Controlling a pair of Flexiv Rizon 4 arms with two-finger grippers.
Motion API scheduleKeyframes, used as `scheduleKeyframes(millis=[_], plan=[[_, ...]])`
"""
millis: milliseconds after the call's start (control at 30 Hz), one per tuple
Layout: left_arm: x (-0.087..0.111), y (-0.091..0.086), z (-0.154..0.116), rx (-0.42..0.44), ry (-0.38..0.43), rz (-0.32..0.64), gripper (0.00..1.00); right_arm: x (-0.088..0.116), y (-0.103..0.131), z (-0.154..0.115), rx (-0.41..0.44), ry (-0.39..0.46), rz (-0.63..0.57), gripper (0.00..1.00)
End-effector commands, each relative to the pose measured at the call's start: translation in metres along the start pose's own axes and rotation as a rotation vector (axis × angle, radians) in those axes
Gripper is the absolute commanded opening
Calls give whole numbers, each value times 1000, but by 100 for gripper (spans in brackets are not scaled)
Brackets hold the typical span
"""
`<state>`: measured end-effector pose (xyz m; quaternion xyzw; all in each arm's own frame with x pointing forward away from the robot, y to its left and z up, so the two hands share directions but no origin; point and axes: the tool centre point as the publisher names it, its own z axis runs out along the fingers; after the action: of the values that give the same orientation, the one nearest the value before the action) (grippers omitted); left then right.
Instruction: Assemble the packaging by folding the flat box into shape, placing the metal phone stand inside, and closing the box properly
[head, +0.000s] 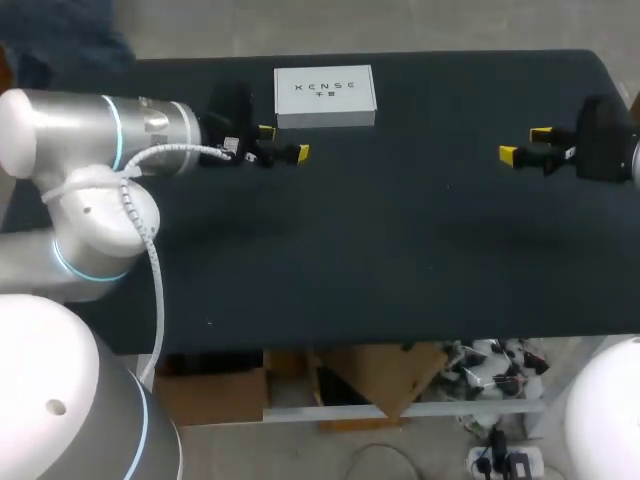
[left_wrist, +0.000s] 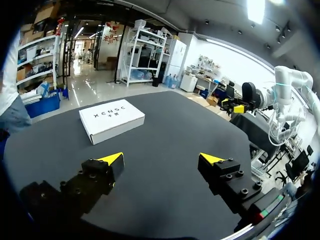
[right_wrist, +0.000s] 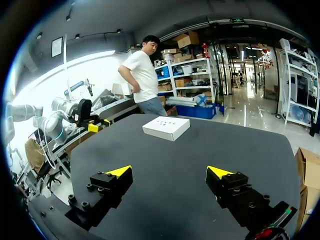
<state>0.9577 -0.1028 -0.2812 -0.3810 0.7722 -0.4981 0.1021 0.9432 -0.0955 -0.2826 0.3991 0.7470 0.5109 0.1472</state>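
Note:
A white box (head: 325, 96), closed and in its folded shape, lies near the table's far edge, left of the middle. My left gripper (head: 283, 143) hovers just left of and slightly nearer than the box, open, with nothing between its fingers. In the left wrist view the box (left_wrist: 111, 119) lies ahead of the left gripper (left_wrist: 162, 159), a little to one side. My right gripper (head: 524, 144) hangs open and empty at the table's right side. The right wrist view shows the box (right_wrist: 166, 127) far ahead of the right gripper (right_wrist: 170, 171). No metal phone stand shows in any view.
The table (head: 380, 240) has a black cloth top. In each wrist view the other arm's gripper shows across the table: the right gripper (left_wrist: 235, 106) and the left gripper (right_wrist: 98, 125).

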Motion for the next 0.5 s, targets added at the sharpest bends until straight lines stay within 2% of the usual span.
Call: scheduleKeyframes(millis=[33, 200, 333, 433, 500], plan=[[8, 10, -7, 155, -170, -16, 100, -1, -1, 0, -5, 3, 0, 100], [-2, 7, -13, 166, -176, -30, 100, -1, -1, 0, -5, 3, 0, 100], [-10, 2, -15, 141, -146, -30, 100, -1, -1, 0, -5, 3, 0, 100], [-16, -2, -16, 116, -110, -26, 100, -1, -1, 0, -5, 3, 0, 100], [-20, -5, -16, 79, -54, -23, 100, -1, -1, 0, -5, 3, 0, 100]])
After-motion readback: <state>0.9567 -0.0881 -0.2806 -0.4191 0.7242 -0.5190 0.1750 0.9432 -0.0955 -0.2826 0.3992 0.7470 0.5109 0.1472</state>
